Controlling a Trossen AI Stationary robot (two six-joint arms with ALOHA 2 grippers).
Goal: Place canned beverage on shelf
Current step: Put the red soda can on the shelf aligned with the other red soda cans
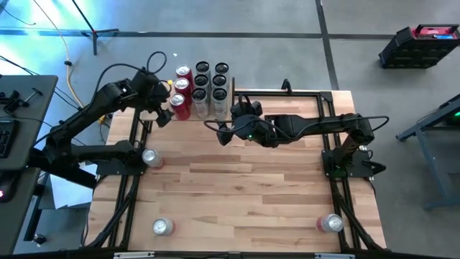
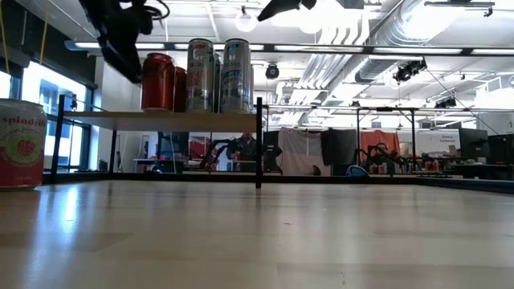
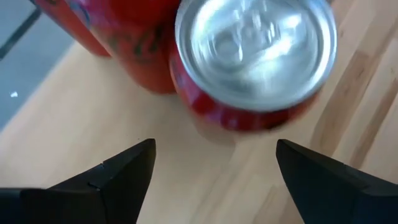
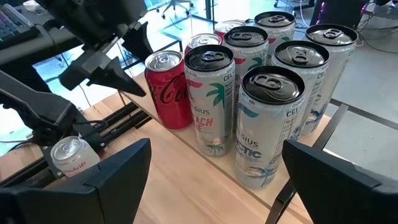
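Observation:
A red canned beverage (image 3: 255,56) stands upright on the shelf (image 2: 161,120), nearest of the red cans (image 1: 180,103) at the shelf's left side. My left gripper (image 3: 214,152) hovers open just to the left of it, the can not yet between its fingers, touching nothing. It also shows from the other arm (image 4: 106,62) and in the low view (image 2: 120,40). Several tall white cans (image 4: 249,81) stand beside the red ones. My right gripper (image 4: 217,152) waits open in the air to the right of the shelf (image 1: 231,121).
Three loose cans stand on the wooden tabletop: one at the left (image 1: 149,157), one near the front left (image 1: 162,226), one near the front right (image 1: 331,223). The left one shows close by in the low view (image 2: 20,144). Black frame rails (image 1: 129,187) run along the table's sides.

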